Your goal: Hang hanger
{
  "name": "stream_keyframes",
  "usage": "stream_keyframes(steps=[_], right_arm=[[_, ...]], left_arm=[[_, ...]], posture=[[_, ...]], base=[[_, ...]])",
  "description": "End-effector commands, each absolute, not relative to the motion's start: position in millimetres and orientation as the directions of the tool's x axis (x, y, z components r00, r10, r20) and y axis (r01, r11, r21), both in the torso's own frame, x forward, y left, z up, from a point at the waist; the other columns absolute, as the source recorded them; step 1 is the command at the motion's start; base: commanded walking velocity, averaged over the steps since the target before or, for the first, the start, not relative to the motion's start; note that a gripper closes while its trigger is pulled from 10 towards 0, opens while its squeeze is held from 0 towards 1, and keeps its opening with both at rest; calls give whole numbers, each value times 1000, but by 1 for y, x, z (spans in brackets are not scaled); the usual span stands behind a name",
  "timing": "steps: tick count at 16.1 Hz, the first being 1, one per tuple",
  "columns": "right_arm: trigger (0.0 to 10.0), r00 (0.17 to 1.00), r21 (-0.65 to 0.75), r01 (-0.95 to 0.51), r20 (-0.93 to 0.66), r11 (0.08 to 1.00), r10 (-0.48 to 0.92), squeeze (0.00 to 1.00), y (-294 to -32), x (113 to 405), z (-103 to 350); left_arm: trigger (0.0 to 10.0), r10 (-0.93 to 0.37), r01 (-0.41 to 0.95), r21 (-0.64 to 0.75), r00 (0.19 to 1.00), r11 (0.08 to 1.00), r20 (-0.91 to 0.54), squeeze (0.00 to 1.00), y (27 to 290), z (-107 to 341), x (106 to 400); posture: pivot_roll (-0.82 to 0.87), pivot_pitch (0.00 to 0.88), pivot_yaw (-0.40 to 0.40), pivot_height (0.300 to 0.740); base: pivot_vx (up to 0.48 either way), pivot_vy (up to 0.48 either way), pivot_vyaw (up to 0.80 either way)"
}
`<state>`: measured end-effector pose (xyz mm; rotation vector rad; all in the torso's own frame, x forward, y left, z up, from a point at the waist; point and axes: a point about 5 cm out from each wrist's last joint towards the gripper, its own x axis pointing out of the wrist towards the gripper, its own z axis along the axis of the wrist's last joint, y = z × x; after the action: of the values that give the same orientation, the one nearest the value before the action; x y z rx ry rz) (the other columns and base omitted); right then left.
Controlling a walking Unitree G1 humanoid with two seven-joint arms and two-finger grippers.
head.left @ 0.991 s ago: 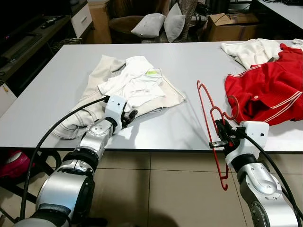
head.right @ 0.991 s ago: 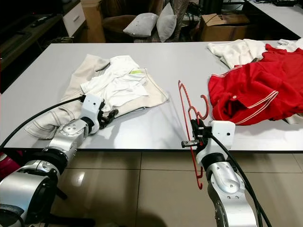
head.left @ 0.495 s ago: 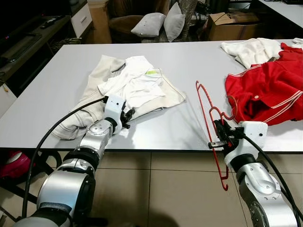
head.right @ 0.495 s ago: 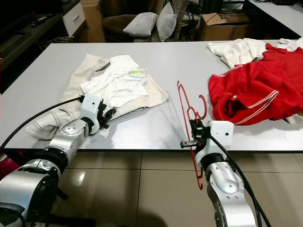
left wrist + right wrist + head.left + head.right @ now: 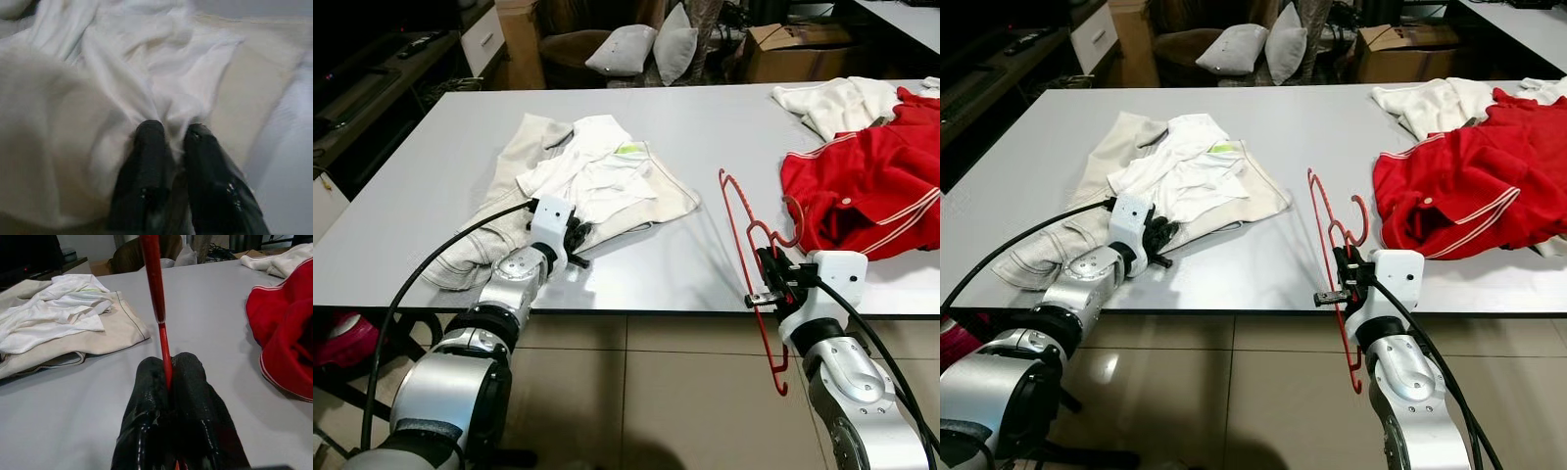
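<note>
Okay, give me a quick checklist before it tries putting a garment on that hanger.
1. Red hanger held by the right gripper: ok, fingers shut on its bar.
2. Left gripper at the white shirt: ok, fabric pinched between the fingers.
3. Shirt separate from the beige garment beneath: cannot tell.
4. Hanger free of the red garment: ok, apart.
5. Bare table between the arms: ok.

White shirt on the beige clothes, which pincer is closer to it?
Left. The left pincer is at the near edge of the white shirt, pinching its fabric; the right pincer holds the red hanger, well off to the side.
</note>
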<state>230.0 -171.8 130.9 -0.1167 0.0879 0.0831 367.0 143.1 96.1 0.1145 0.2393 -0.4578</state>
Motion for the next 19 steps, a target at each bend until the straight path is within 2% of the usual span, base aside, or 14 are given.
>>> stream_keyframes(steps=[1, 3, 4, 7, 8, 9, 10, 11, 12, 13, 14, 16, 19], right_arm=[[10000, 993, -117, -62, -105, 991, 50, 0, -176, 228, 129], [10000, 995, -113, -29, -93, 993, 19, 0, -180, 229, 131], [10000, 996, -113, -26, -91, 993, 16, 0, -180, 230, 131], [10000, 997, -104, -6, -75, 995, -1, 0, -182, 235, 133], [10000, 997, -102, -6, -75, 995, -2, 0, -181, 235, 133], [10000, 997, -101, -6, -75, 995, -1, 0, -181, 235, 132], [10000, 997, -98, -8, -78, 995, 1, 0, -180, 234, 131], [10000, 997, -98, -8, -79, 995, 1, 0, -180, 233, 131], [10000, 996, -96, -10, -84, 995, 1, 0, -179, 232, 130], [10000, 996, -93, -11, -88, 996, 3, 0, -178, 231, 129], [10000, 996, -91, -13, -91, 996, 5, 0, -177, 230, 128], [10000, 995, -93, -23, -98, 995, 14, 0, -175, 228, 128], [10000, 994, -95, -22, -105, 995, 12, 0, -176, 225, 127]], left_arm=[[0, -487, 506, 56, 850, 861, -199, 0, 133, 111, 372], [0, -645, 648, 16, 759, 761, -88, 0, 100, 129, 364], [0, -676, 678, 10, 734, 735, -67, 0, 91, 132, 360], [0, -897, 901, -84, 433, 427, 86, 0, 28, 156, 316], [0, -915, 919, -91, 392, 384, 93, 0, 23, 156, 309], [0, -910, 912, -79, 409, 404, 68, 0, 25, 153, 309], [0, -858, 857, -42, 513, 514, -24, 0, 39, 143, 318], [0, -829, 829, -26, 557, 559, -50, 0, 45, 141, 322], [10000, -760, 762, -24, 644, 648, -81, 0, 61, 137, 332], [10000, -649, 660, 55, 748, 749, -138, 0, 83, 131, 345], [10000, -566, 585, 101, 807, 805, -169, 1000, 100, 128, 353], [10000, -452, 485, 133, 866, 865, -214, 1000, 124, 127, 366], [10000, -332, 387, 215, 909, 897, -251, 1000, 141, 128, 376]], posture=[[-116, 0, 123, 740], [-118, 0, 131, 740], [-118, 0, 131, 740], [-108, 0, 131, 740], [-106, 0, 131, 740], [-105, 0, 131, 740], [-101, 0, 132, 740], [-100, 0, 132, 740], [-100, 0, 133, 740], [-99, 0, 132, 740], [-99, 0, 132, 740], [-103, 0, 134, 740], [-107, 0, 137, 740]], base=[[0, 0, 0], [0, 0, 0], [0, 0, 0], [0, 0, 0], [0, 0, 0], [0, 0, 0], [0, 0, 0], [0, 0, 0], [0, 0, 0], [0, 0, 0], [0, 0, 0], [0, 0, 0], [0, 0, 0]])
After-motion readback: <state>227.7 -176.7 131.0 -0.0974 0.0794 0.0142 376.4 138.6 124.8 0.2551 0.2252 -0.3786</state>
